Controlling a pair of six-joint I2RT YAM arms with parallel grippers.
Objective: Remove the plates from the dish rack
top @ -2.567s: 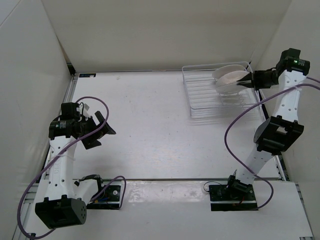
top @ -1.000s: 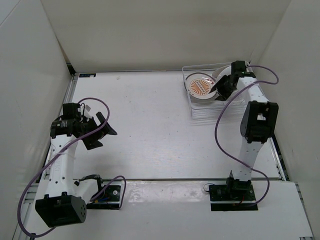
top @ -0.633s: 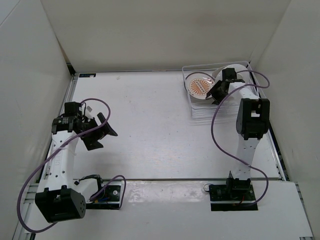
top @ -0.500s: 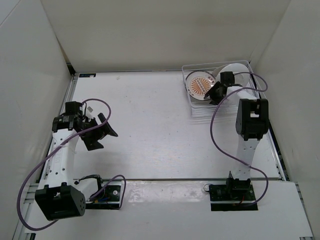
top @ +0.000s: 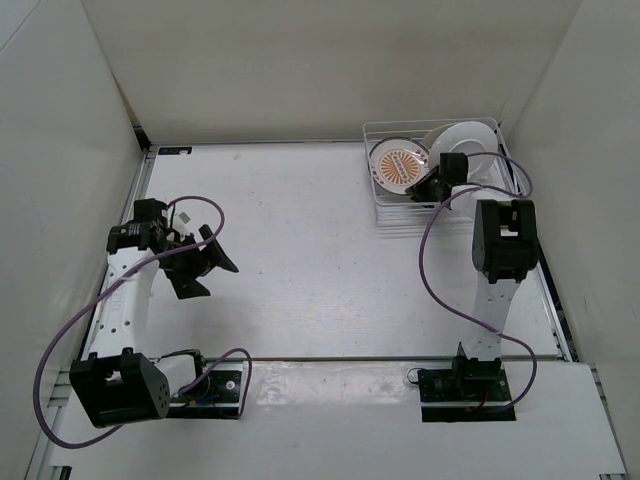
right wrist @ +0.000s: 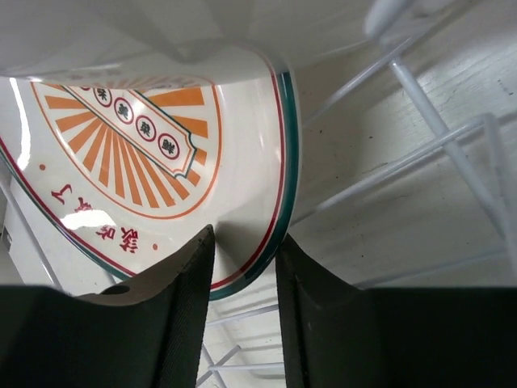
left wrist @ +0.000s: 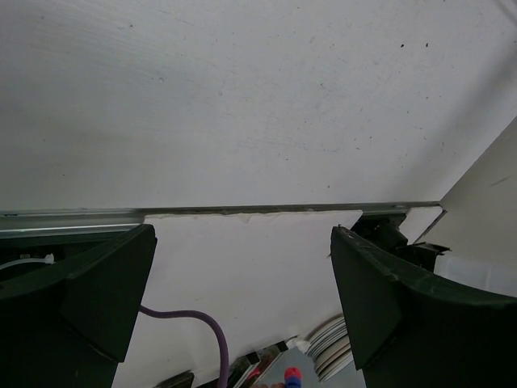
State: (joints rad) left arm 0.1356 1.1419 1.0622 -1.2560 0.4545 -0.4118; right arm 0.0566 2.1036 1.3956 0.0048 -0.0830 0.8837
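Note:
The wire dish rack [top: 378,208] stands at the far right of the table. The orange sunburst plate [top: 398,166] stands tilted in it, and the white plate [top: 470,140] stands behind it to the right. My right gripper [top: 432,186] is inside the rack at the orange plate's right edge. In the right wrist view its jaws [right wrist: 245,259] are closed narrowly over the plate's green-and-red rim [right wrist: 279,202], one finger on the plate's face and the other behind the rim. Rack wires [right wrist: 420,101] run to the right. My left gripper [top: 213,277] hangs open and empty over the left of the table [left wrist: 242,299].
White walls enclose the table on three sides, close behind and to the right of the rack. A purple cable [top: 440,250] loops beside the right arm. The left wrist view shows the table's near edge strip [left wrist: 242,210] and a stack of plates [left wrist: 327,347] below it.
My right gripper moved from high above the rack's right side to the orange plate and closed on its rim. The plates now stand more upright, and the rack sits slightly farther back. The left arm shifted slightly.

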